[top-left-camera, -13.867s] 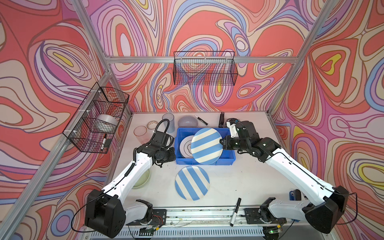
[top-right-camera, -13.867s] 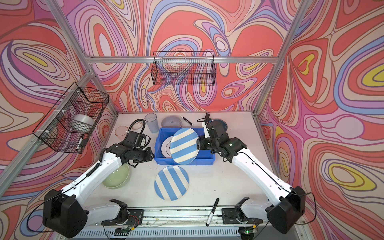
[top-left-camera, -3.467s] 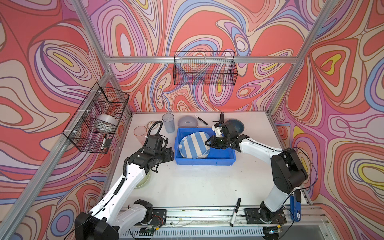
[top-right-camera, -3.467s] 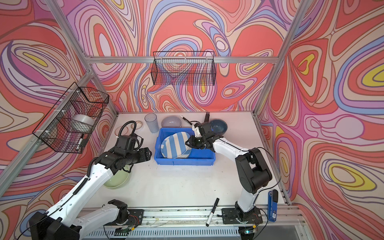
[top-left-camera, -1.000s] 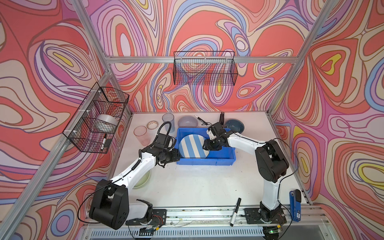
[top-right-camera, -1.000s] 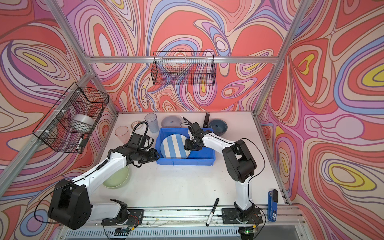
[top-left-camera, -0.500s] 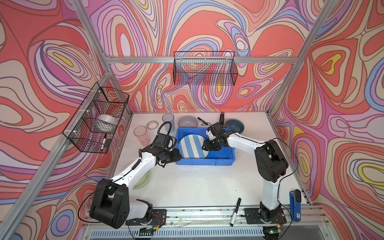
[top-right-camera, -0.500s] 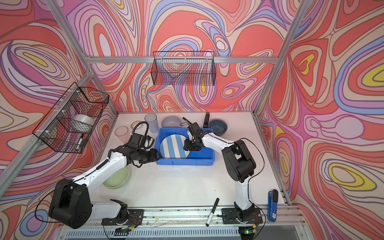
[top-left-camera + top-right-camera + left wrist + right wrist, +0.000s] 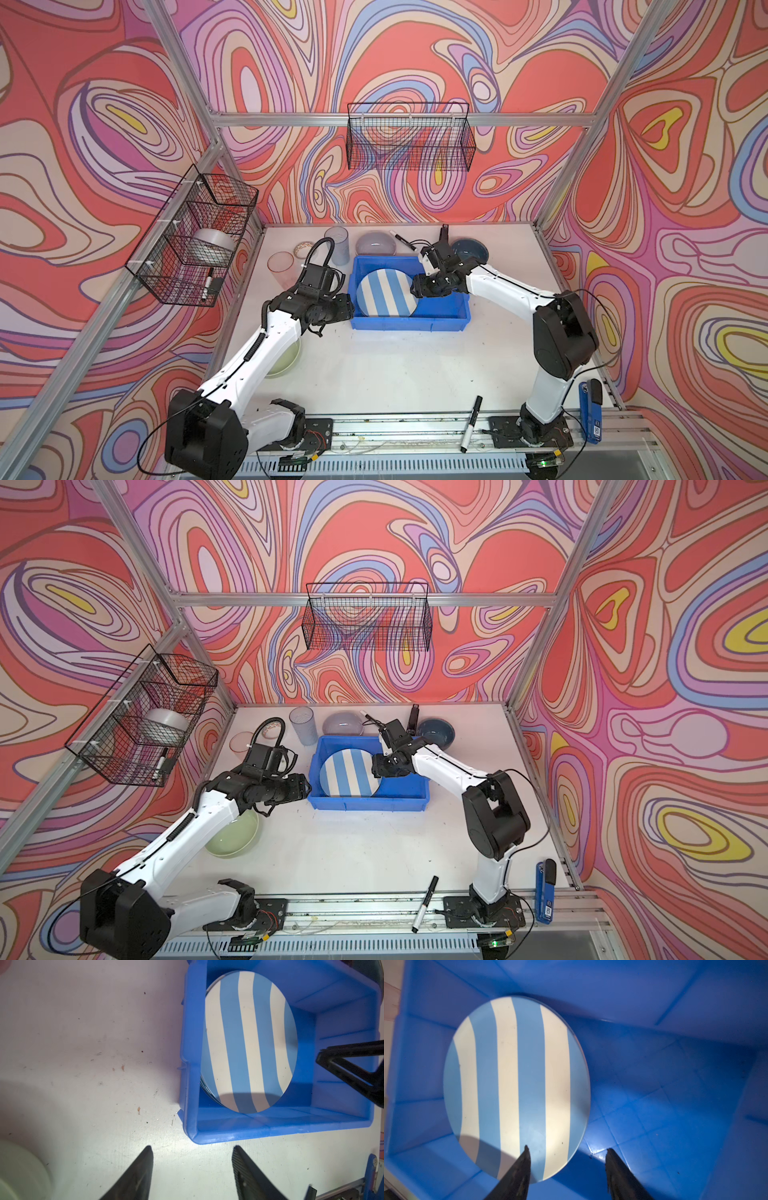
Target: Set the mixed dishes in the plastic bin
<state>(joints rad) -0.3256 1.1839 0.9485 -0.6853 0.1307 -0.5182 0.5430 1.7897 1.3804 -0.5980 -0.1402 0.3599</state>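
Inside the blue bin (image 9: 444,321), left half: striped plate (image 9: 386,293) lies flat on top of other plates. Right claw (image 9: 566,1149) spread, empty, above the plate's edge within the bin. Left claw (image 9: 191,1148) spread, empty, over the counter (image 9: 395,365) just outside the bin's left wall. Green bowl (image 9: 232,833), lavender bowl (image 9: 374,243), dark blue bowl (image 9: 471,249) sit on the counter outside the bin.
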